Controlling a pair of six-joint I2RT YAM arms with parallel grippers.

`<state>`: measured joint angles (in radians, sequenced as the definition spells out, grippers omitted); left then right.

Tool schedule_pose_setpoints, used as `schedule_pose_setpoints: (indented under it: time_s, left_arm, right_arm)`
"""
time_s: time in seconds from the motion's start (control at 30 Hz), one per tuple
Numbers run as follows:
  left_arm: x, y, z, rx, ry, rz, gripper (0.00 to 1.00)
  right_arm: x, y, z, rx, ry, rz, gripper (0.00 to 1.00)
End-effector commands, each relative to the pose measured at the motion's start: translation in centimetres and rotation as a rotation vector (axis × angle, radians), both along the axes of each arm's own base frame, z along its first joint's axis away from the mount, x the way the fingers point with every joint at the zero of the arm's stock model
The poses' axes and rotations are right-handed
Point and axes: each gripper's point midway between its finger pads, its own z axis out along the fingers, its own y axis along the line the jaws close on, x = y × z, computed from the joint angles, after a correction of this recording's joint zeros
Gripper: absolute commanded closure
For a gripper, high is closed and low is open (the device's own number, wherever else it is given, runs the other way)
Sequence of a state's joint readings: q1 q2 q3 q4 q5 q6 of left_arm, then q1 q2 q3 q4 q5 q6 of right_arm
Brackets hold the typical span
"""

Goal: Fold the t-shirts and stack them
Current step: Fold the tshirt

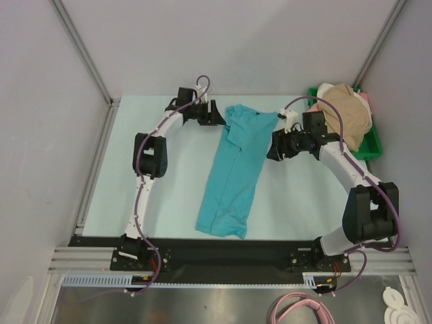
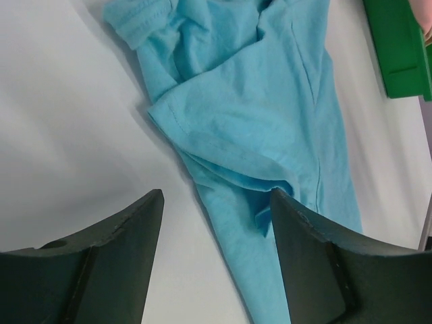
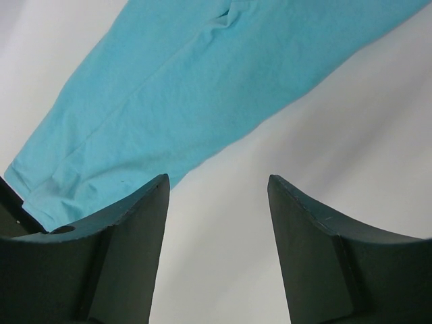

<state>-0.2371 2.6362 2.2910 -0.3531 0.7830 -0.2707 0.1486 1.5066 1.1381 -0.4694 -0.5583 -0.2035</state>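
A teal t-shirt (image 1: 233, 169) lies on the table, folded lengthwise into a narrow strip with its collar end far from the arm bases. My left gripper (image 1: 213, 117) is open at the shirt's far left corner. In the left wrist view the left gripper (image 2: 216, 197) is low over the table, and the folded sleeve edge of the teal shirt (image 2: 256, 101) reaches between its fingers. My right gripper (image 1: 274, 151) is open beside the shirt's right edge. In the right wrist view the right gripper (image 3: 217, 181) has bare table between its fingers, and the teal shirt (image 3: 189, 88) lies just beyond the left finger. A tan t-shirt (image 1: 345, 113) is heaped on other shirts, pink and white.
The green tray (image 1: 373, 145) holding the heap stands at the table's far right corner, against the right wall, behind my right arm. Its corner shows as the green tray (image 2: 398, 47) in the left wrist view. Grey walls close in the table on three sides.
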Motion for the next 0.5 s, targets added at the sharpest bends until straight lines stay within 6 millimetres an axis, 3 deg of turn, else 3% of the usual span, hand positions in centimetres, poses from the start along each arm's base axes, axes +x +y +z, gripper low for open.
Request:
schedule_pose_setpoints:
  time_s: [0.0, 0.33, 0.47]
  left_arm:
    - [-0.3, -2.1, 0.6, -0.045, -0.009, -0.05, 0.3]
    - [-0.9, -4.8, -1.0, -0.076, 0.004, -0.088, 0.35]
    - [-0.9, -5.2, -1.3, -0.107, 0.029, -0.083, 0.48]
  right_arm:
    - [0.0, 0.4, 0.8, 0.012, -0.044, 0.024, 0.34]
    - [-0.1, 0.3, 0.3, 0.006, -0.04, 0.026, 0.34]
    - [-0.2, 0.0, 0.0, -0.003, -0.042, 0.022, 0.35]
